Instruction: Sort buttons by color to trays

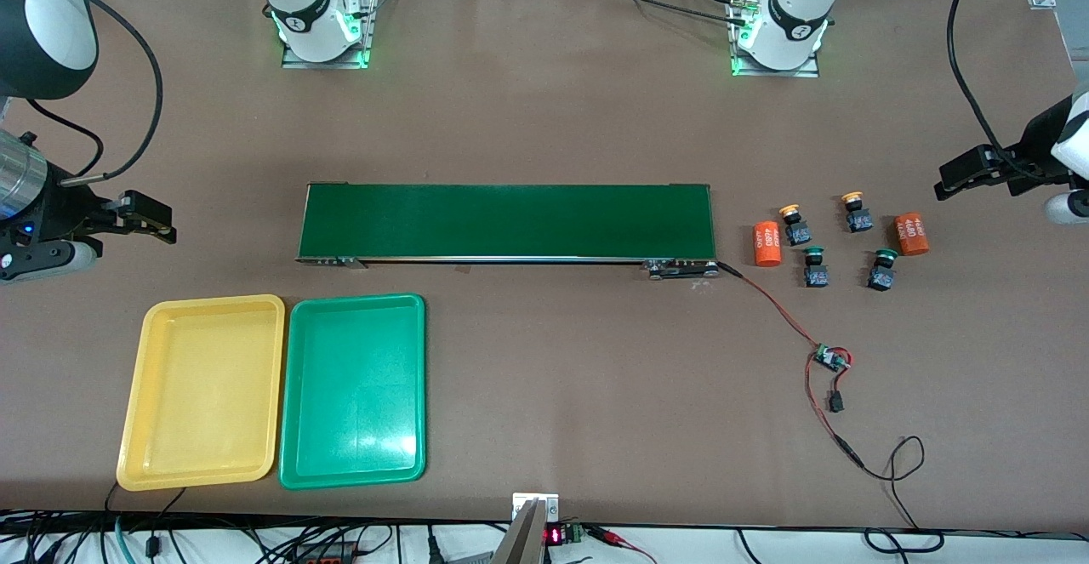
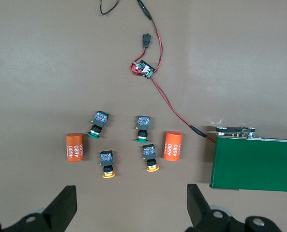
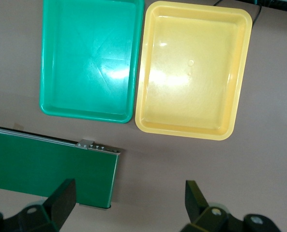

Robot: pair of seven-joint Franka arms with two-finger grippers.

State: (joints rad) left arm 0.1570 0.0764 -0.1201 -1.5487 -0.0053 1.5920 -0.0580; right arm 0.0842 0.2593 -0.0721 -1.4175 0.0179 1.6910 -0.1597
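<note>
Brown and matte, the surface [image 1: 544, 122] carries a long dark-green belt [image 1: 507, 221] across its middle, with a red-and-black wire [image 1: 770, 304] trailing from the belt's end toward the left arm's end of the surface to a small circuit board [image 1: 829, 359]. Four buttons sit in a loose cluster past that end of the belt: two with yellow caps [image 1: 795, 224] [image 1: 856, 212] lie farther from the front camera, and two with green caps [image 1: 816, 266] [image 1: 883, 267] lie nearer to it, all apart from one another. Two orange cylinders with white print [image 1: 767, 243] [image 1: 910, 234] flank the cluster, one just beside the belt's end and one toward the left arm's end. Two trays lie side by side, touching or nearly so, nearer the front camera than the belt and toward the right arm's end: the yellow tray [image 1: 136, 394] at the outer side and the green tray [image 1: 293, 394] next to it, neither holding anything. The left gripper [image 2: 131, 208] hovers released above the buttons, grasping nothing. The right gripper [image 3: 128, 205] hovers released above the belt's end near the trays, also grasping nothing.
</note>
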